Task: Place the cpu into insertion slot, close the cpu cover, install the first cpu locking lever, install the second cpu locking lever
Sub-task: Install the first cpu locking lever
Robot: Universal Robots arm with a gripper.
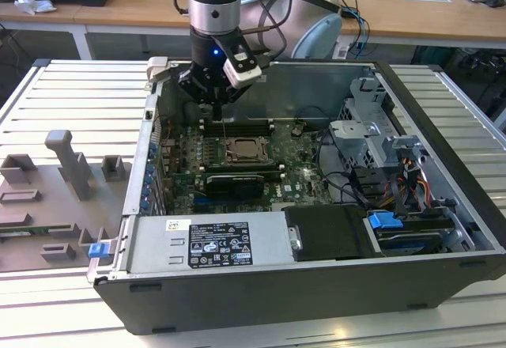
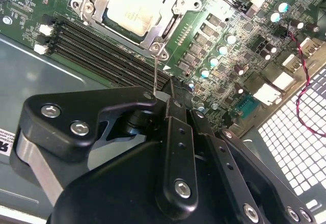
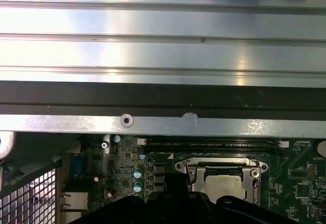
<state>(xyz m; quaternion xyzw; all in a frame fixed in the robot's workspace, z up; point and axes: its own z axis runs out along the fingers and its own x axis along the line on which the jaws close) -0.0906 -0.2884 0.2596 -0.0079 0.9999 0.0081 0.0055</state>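
My claw (image 1: 219, 109) hangs inside the open computer case (image 1: 443, 206), just above the green motherboard (image 1: 296, 175) and a little behind the insertion slot (image 1: 247, 152) as the exterior view shows it. In the second wrist view my fingers (image 2: 175, 132) sit pressed together, narrow, around a thin wire-like locking lever (image 2: 154, 74) that rises from the corner of the socket up into my grip (it is a fine rod, so how firmly I pinch it I cannot tell).

The cpu (image 2: 136, 7) already lies in the insertion slot, its pale metal face showing through the window of the cpu cover (image 2: 170, 18), which lies flat down over it. In the first wrist view the same chip (image 3: 224, 186) sits framed by the silvery plate, with the long memory slots (image 3: 214, 143) just beyond it and the case wall (image 3: 163, 124) above those.

On the exterior view's left, grey plastic fixtures (image 1: 67, 166) rest on the ribbed table (image 1: 79, 103), well apart from me.
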